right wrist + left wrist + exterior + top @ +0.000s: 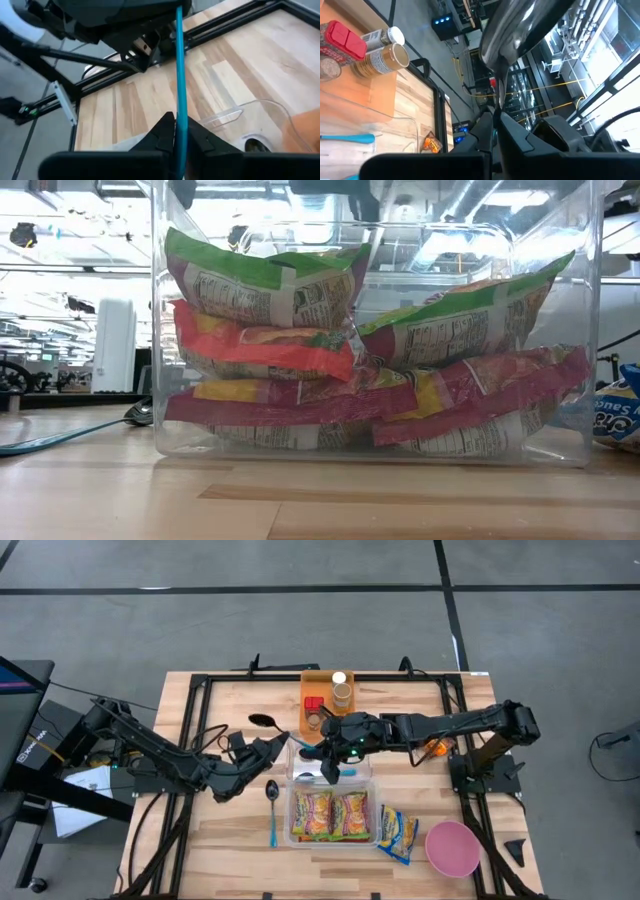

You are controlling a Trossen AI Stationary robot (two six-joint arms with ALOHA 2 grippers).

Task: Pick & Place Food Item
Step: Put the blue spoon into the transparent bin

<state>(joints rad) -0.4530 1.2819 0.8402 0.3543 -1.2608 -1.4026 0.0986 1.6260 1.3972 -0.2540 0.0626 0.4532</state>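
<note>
A spoon with a dark bowl (262, 721) and a thin blue handle (180, 65) hangs in the air between my two grippers, over the table's middle. My left gripper (283, 746) is shut on it near the bowl (515, 30). My right gripper (320, 752) is shut on the blue handle. Both are just beyond the far edge of a clear container (331, 815) that holds several bright snack packets (300, 290). One more packet lies flat on the table to its right. My left gripper (495, 117) pinches the spoon's thin neck (499, 97), just below the bowl, between its two fingers. It reaches in level from the table's left. The spoon is lifted clear of the table, its bowl standing out past the fingertips. My right gripper (177, 125) pinches the blue handle (181, 107) between its two fingers, coming from the table's right and slanting down. The handle runs straight on past the fingertips toward my left gripper and stays clear of the table.
A second blue-handled spoon (272, 802) lies on the table left of the container. A wooden tray (312, 680) with spice jars (342, 692) stands at the far edge. A pink bowl (452, 848) sits near right. An orange object (437, 748) lies under my right arm.
</note>
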